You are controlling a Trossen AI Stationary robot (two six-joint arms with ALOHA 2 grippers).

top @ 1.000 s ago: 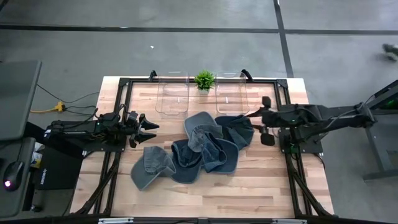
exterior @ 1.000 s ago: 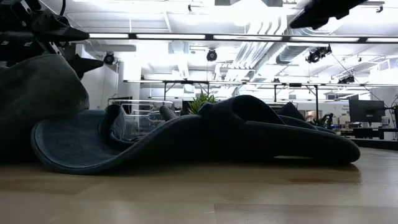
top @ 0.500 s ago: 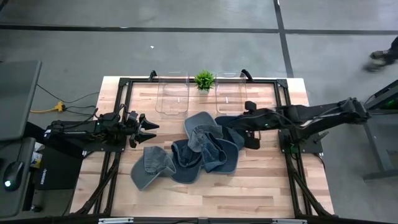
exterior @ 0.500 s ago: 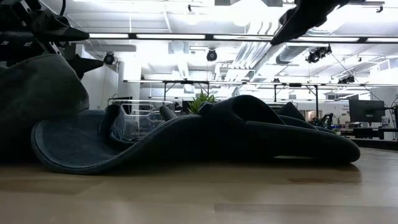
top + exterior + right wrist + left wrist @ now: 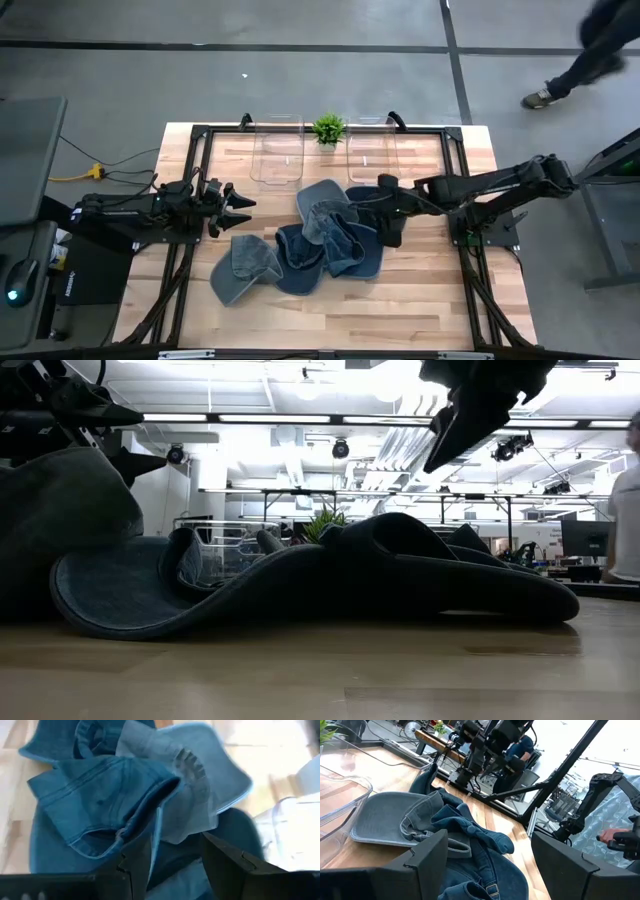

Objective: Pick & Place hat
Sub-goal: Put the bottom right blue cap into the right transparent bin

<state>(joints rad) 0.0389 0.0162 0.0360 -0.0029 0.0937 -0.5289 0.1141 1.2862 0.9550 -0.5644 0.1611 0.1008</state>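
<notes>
High view: the hats (image 5: 320,238) lie heaped on the table (image 5: 400,300), just in front of two clear bins (image 5: 278,152) flanking a plant (image 5: 328,127). The right gripper (image 5: 375,213) hangs over the heap's right edge; the left gripper (image 5: 235,203) waits left of the heap, fingers apart.

Low view: that right gripper (image 5: 455,425) is above the hats (image 5: 330,585) — not touching.

Right wrist view: its fingers (image 5: 137,857) are spread over a denim fold (image 5: 125,805). Best to drop straight down, straddle one brim only, then close — not two hats.
</notes>
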